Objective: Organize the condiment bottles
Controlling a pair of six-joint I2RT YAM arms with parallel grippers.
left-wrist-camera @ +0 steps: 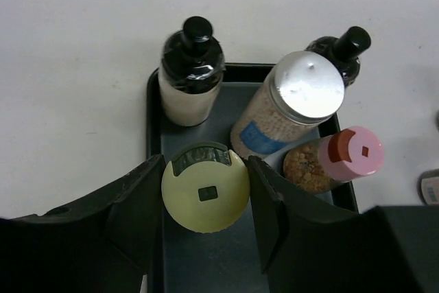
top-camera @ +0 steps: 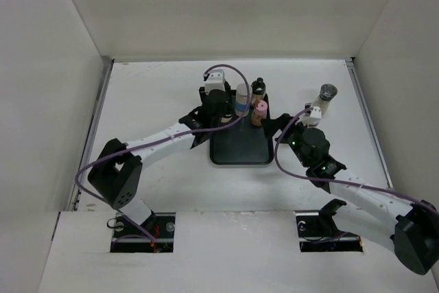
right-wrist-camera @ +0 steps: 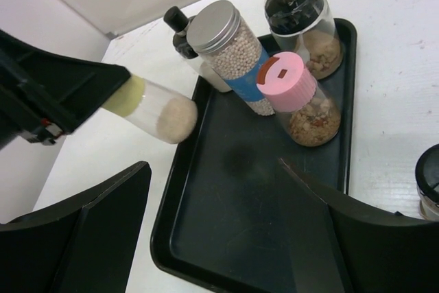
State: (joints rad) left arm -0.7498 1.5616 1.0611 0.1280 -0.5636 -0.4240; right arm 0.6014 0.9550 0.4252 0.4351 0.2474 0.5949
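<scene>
The pale-yellow-capped bottle [left-wrist-camera: 205, 195], clear with cream granules inside, is clamped by the left gripper [left-wrist-camera: 206, 180] over the black tray [left-wrist-camera: 154, 135]; the fingers of the right gripper [right-wrist-camera: 214, 169] are held apart.

No writing can be read anywhere. The blue label [left-wrist-camera: 264, 138] on the silver-capped jar [left-wrist-camera: 291, 104], just beyond the left gripper [left-wrist-camera: 206, 173], is too blurred.

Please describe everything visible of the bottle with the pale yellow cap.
The yellow-capped bottle is a clear cylinder, partly filled with cream powder. Its pale yellow cap shows a darker flap and a dark square mark. The left gripper is shut on the cap. The bottle is tilted, its base above the black tray's left rim, apart from the other bottles.
</scene>
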